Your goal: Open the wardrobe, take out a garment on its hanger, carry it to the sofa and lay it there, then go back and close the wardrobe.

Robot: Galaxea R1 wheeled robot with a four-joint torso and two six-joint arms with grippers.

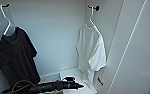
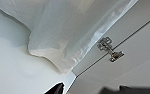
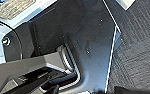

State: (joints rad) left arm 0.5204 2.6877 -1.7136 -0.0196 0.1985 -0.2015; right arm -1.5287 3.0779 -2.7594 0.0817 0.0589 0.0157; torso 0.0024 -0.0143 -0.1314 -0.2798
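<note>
While left gripper (image 1: pixel 79 86) grip unclear | garment (image 1: pixel 91 53) hangs | black shirt (image 1: pixel 16 57) well apart

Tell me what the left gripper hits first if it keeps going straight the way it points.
Probably the lower hem of the white shirt hanging just ahead of the left gripper; depth is unclear, so it may pass below the hem.

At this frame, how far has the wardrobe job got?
Done: the wardrobe stands open. In hand: the left arm reaches in below the white shirt. Left: the shirt hangs on its hanger from the hook, not yet taken out; carrying, laying down and closing remain.
</note>
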